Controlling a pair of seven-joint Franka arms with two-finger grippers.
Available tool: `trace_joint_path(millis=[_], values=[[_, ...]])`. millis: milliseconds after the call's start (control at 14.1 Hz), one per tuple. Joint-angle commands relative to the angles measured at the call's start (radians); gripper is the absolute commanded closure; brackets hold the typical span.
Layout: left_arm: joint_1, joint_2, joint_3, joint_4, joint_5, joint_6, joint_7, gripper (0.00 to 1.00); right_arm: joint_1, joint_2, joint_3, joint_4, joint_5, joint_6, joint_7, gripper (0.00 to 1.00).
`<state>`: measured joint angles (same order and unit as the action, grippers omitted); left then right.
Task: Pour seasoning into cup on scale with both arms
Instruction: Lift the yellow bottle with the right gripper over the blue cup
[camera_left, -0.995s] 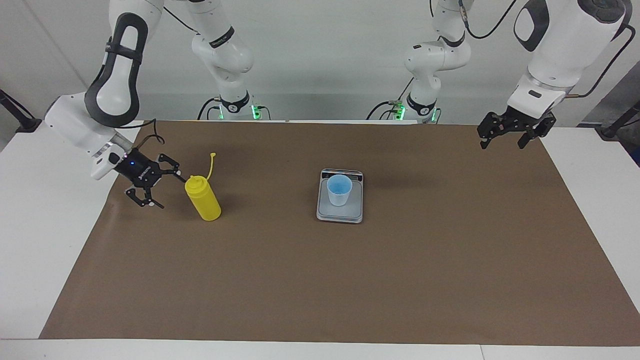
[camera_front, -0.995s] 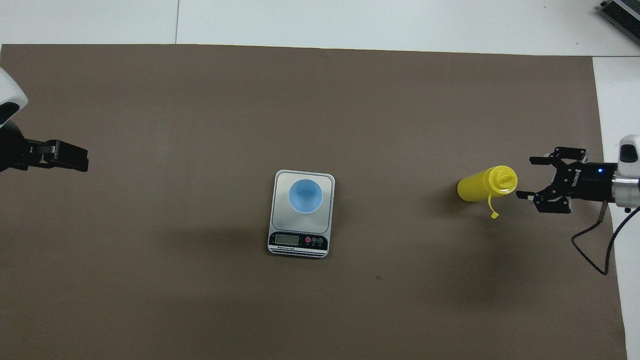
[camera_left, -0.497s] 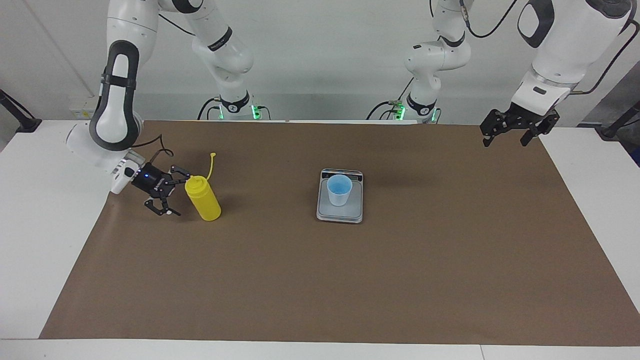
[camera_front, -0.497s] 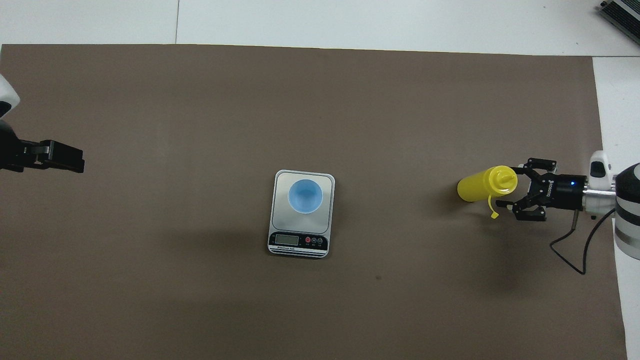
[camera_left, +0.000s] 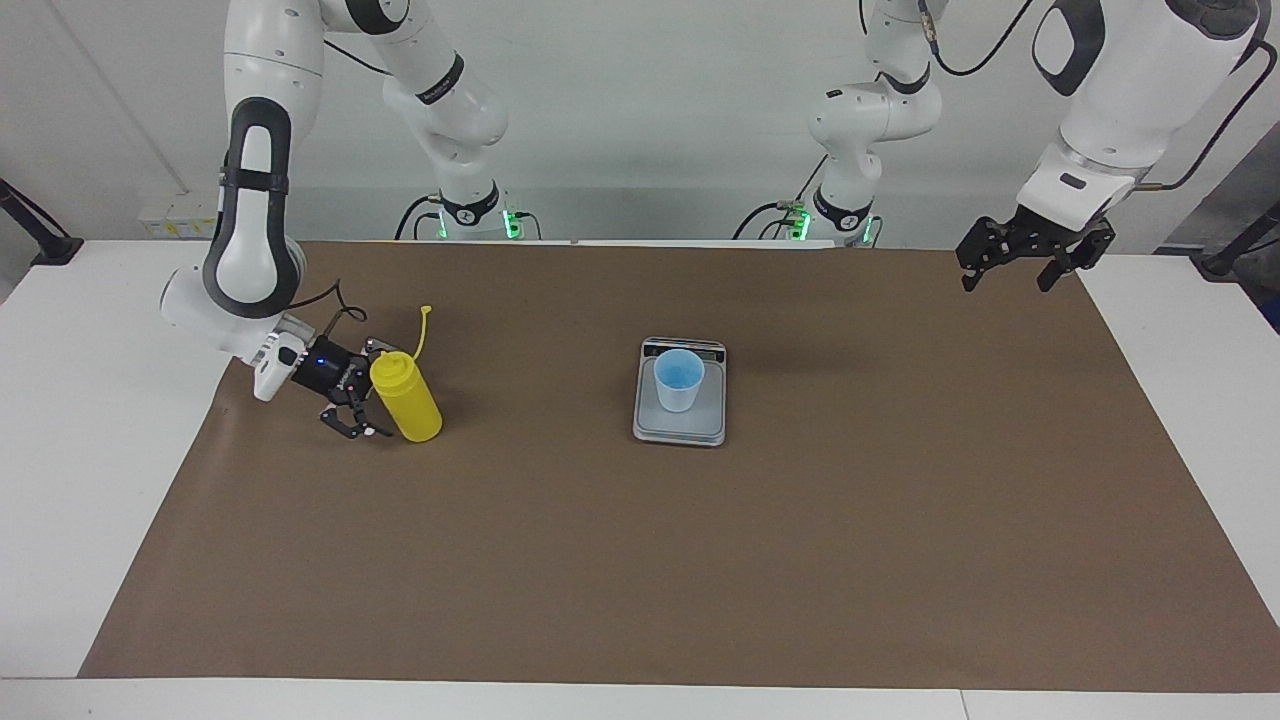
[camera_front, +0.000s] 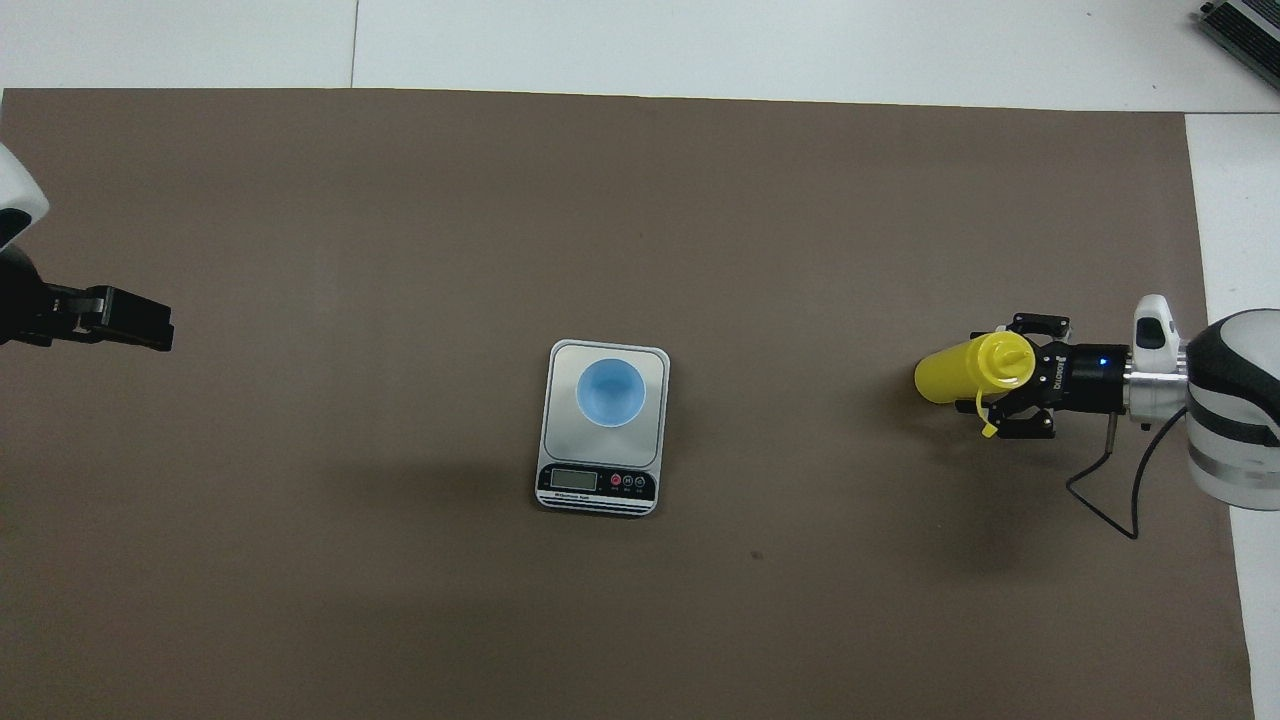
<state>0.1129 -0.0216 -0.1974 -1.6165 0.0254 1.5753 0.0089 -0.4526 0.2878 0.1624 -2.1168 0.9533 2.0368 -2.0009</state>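
Observation:
The yellow seasoning bottle (camera_left: 408, 400) stands upright on the brown mat toward the right arm's end of the table, its cap strap (camera_left: 424, 330) sticking up. It also shows in the overhead view (camera_front: 950, 372). My right gripper (camera_left: 375, 392) is low and slanted downward, open, with one finger on each side of the bottle's upper part (camera_front: 995, 380). The pale blue cup (camera_left: 679, 380) stands on the silver-grey scale (camera_left: 680, 428) at mid-table; cup (camera_front: 611, 392) and scale (camera_front: 597, 482) also show from overhead. My left gripper (camera_left: 1005, 282) waits open and empty, raised over the mat's edge at its own end (camera_front: 120, 320).
The brown mat (camera_left: 700, 560) covers most of the white table (camera_left: 90, 400). The scale's display strip faces the robots. The right arm's black cable (camera_front: 1110, 500) hangs down beside its wrist.
My right gripper has moved in toward the bottle and dropped lower, so its open fingers now stand on both sides of it. The bottle, cup and scale have not moved. The left gripper has barely shifted.

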Motion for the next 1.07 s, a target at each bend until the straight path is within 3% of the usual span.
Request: trace_joint_path(millis=[0,355,568,639,710,995], values=[[-0.002,-0.014,0.001,-0.008,-0.012,-0.008,0.010,0.00,0.032,-0.012,0.002,-0.003,0.039,-0.004,-0.004,0.00],[-0.004,-0.014,0.000,-0.008,-0.012,-0.011,0.013,0.00,0.075,-0.022,0.002,0.000,0.041,0.017,0.004,0.00],[0.005,-0.014,0.000,-0.008,-0.015,-0.003,0.010,0.00,0.139,-0.045,0.002,0.001,0.041,0.092,0.025,0.67],[0.005,-0.014,0.000,-0.009,-0.015,0.000,0.006,0.00,0.146,-0.051,0.002,0.004,0.039,0.106,0.031,0.95],[0.005,-0.014,0.000,-0.010,-0.015,-0.001,0.006,0.00,0.153,-0.058,0.002,0.008,0.038,0.115,0.031,1.00],[0.005,-0.015,0.000,-0.013,-0.016,-0.004,0.005,0.00,0.221,-0.090,0.002,0.037,-0.045,0.134,0.120,1.00]])
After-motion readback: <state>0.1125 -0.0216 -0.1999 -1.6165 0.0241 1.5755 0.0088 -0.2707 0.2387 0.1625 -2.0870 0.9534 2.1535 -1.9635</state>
